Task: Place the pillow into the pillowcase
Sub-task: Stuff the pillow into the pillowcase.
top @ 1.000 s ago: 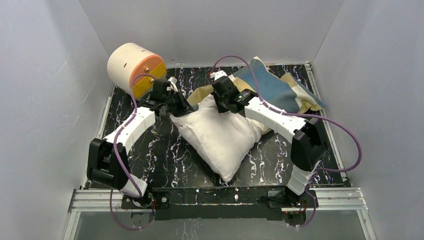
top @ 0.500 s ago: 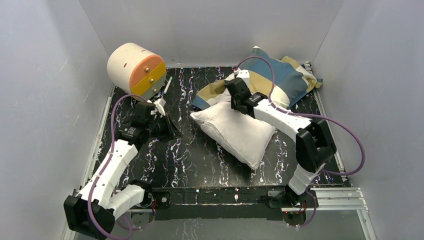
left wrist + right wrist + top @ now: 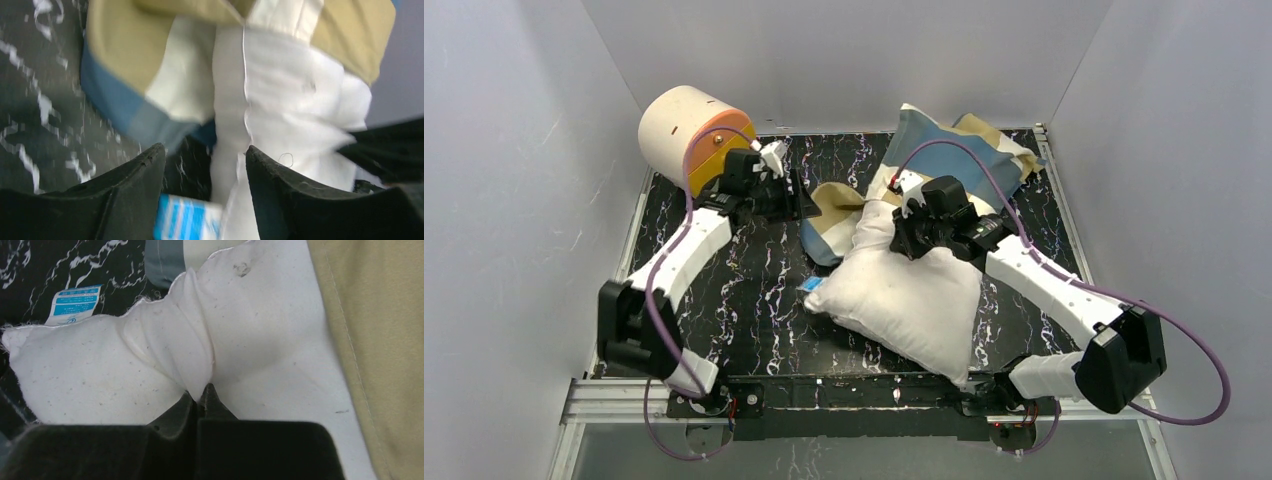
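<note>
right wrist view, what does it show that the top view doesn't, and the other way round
Only the right wrist: the right tool shut on a pinched fold of the pillow. Only the top: the cream-and-orange cylinder, the left arm, and the pillowcase heaped up at the back. Both: white pillow, tan pillowcase cloth, blue label.

Left arm reaches far-left, left hand point(image 3: 202, 150) parted, seemingly empty; right arm extended to centre, right hand point(image 3: 198, 392) pinching the pillow point(image 3: 260, 350).
</note>
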